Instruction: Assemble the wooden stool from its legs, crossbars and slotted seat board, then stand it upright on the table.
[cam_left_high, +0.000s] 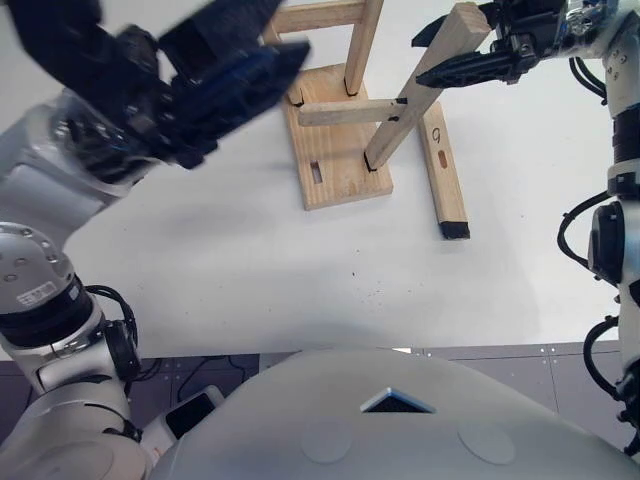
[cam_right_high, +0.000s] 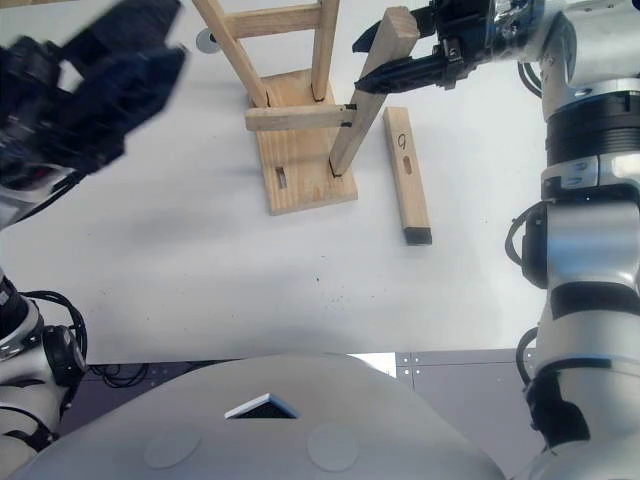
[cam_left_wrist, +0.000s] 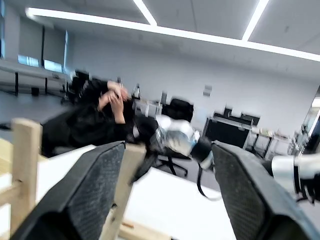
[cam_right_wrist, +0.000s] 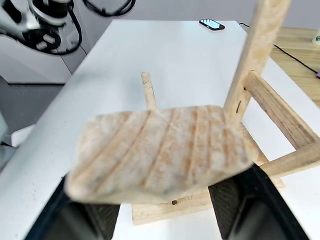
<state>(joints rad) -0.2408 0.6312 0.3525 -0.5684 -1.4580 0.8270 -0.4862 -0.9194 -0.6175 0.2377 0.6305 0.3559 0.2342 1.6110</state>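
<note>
Above seat board (cam_left_high: 340, 175), right gripper (cam_left_high: 437, 56) clamps fitted leg (cam_left_high: 405, 112); loose leg (cam_left_high: 446, 175) pen-marked.

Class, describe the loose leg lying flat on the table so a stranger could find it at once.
Start at the white table and find the seat board with legs standing in it. Just to its right lies the loose leg: alone flat on the table, black tip nearest the robot.

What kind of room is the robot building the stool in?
Probably an office or a lab. Long strip lights run across the ceiling, dark monitors and a black office chair stand along the far wall, and the half-built stool sits on a plain white table.
</note>
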